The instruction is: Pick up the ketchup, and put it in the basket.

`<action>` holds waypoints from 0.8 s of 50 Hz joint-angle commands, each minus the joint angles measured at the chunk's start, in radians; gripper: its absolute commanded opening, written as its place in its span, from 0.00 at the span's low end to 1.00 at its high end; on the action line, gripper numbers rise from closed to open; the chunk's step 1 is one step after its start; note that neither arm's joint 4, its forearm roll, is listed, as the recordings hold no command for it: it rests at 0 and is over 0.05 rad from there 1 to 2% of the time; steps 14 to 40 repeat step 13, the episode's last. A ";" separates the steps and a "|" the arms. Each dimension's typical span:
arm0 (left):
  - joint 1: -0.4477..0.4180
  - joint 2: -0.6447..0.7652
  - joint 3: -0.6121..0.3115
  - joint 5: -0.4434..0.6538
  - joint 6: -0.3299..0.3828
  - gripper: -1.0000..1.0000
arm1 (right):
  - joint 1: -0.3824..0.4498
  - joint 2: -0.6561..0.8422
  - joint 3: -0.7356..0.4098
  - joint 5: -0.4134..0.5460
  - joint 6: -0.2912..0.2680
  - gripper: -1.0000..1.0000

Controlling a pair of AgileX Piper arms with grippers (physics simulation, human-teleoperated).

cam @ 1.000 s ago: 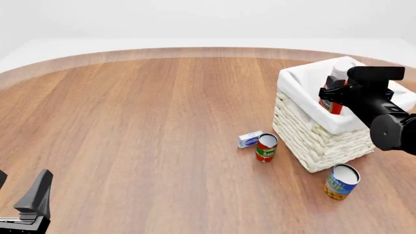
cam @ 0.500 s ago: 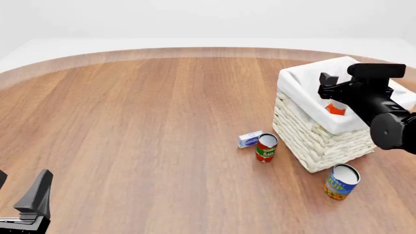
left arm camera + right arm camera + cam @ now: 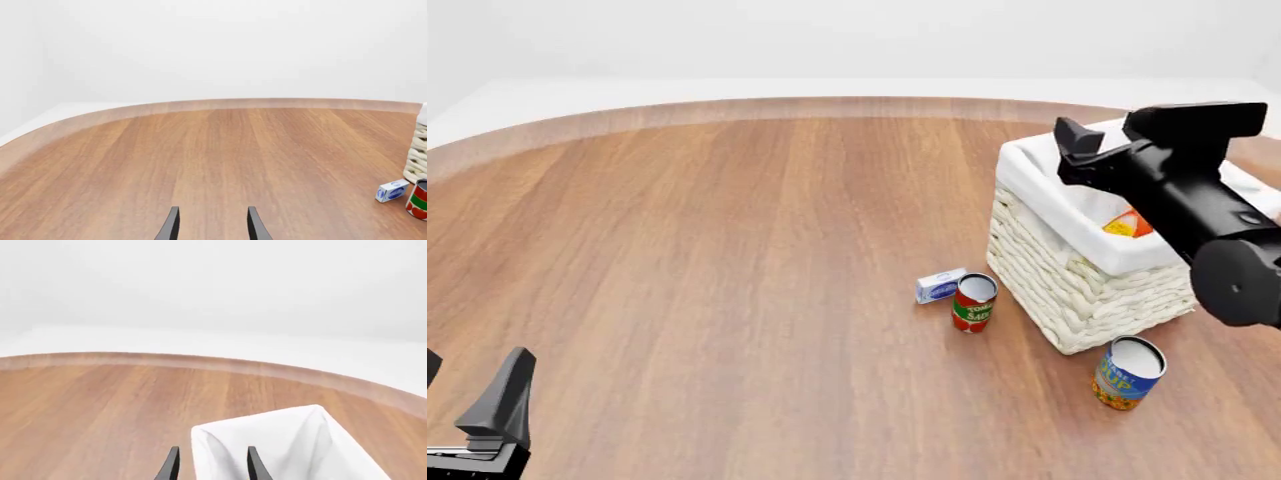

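Observation:
The ketchup (image 3: 1130,224) lies inside the basket (image 3: 1068,285); only a bit of its orange-red body and yellow label shows over the white liner. My right gripper (image 3: 1077,143) is open and empty above the basket's far left corner, clear of the bottle. In the right wrist view its fingers (image 3: 172,466) stand apart over the liner's corner (image 3: 287,445), and the ketchup is hidden there. My left gripper (image 3: 467,385) is open and empty at the near left edge of the table; it also shows open in the left wrist view (image 3: 212,225).
A red-and-green tomato sauce can (image 3: 973,302) and a small white-and-blue box (image 3: 940,285) stand just left of the basket. A blue-and-yellow can (image 3: 1126,372) stands in front of the basket. The left wrist view shows the sauce can (image 3: 419,200), the box (image 3: 391,190) and the basket's edge (image 3: 419,160).
The right gripper let go of the ketchup, which dropped into the basket and tipped over. The gripper then rose and tilted upward. The left arm has not moved.

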 commanded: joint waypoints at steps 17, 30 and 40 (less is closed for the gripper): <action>0.000 0.000 0.000 0.000 0.000 1.00 | 0.268 -0.138 0.116 -0.094 0.042 1.00; 0.000 0.000 0.000 0.000 0.000 1.00 | 0.268 -0.138 0.116 -0.094 0.042 1.00; 0.000 0.000 0.000 0.000 0.000 1.00 | 0.268 -0.138 0.116 -0.094 0.042 1.00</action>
